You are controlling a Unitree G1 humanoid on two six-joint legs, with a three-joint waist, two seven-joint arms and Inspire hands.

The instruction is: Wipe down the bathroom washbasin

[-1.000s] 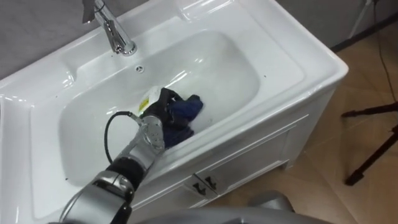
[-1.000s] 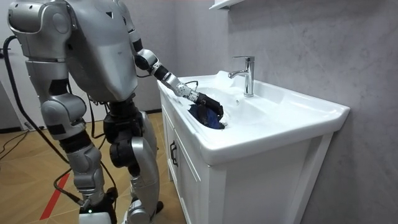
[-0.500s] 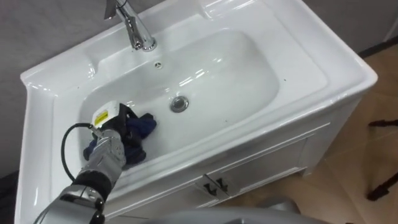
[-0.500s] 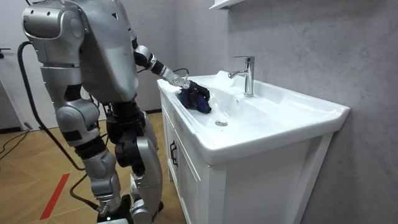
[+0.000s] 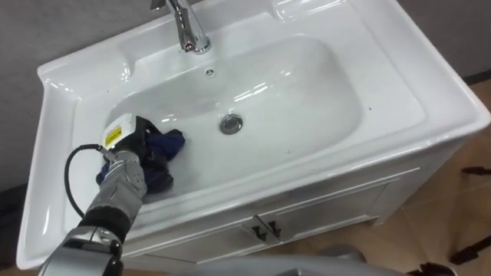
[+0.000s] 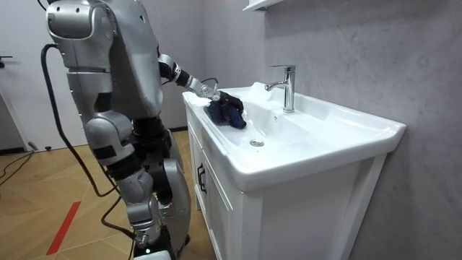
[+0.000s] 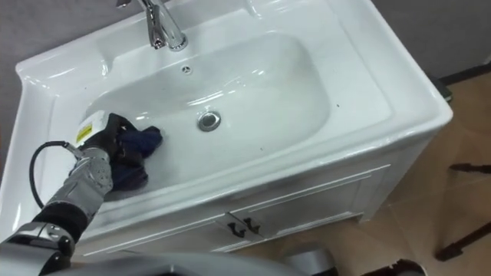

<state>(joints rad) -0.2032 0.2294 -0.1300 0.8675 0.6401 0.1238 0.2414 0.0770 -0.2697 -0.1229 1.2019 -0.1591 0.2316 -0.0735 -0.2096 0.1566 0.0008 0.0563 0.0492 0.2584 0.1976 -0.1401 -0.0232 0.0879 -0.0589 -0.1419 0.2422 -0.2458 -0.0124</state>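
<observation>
The white basin (image 5: 399, 84) has a chrome tap (image 5: 188, 27) at its back and a round drain (image 5: 230, 123) in the middle of the bowl. A dark blue cloth (image 5: 165, 146) lies bunched against the bowl's left slope. My left hand (image 5: 132, 153) rests on it with its dark fingers curled into the folds, a yellow and white tag on its back. The right eye view shows the same: left hand (image 7: 103, 153), cloth (image 7: 143, 142), drain (image 7: 208, 119). In the room view I stand in front of the basin (image 6: 317, 155), left hand (image 6: 215, 95) reaching onto the cloth (image 6: 231, 114).
A white cabinet with two small dark door handles (image 5: 265, 228) stands under the basin. Wooden floor (image 5: 468, 199) lies to the right, with a dark stand leg at the lower right. A grey wall runs behind the tap (image 6: 287, 87).
My left hand has dragged the cloth from over the drain to the bowl's left end, uncovering the drain. The eye views shifted as my body moved.
</observation>
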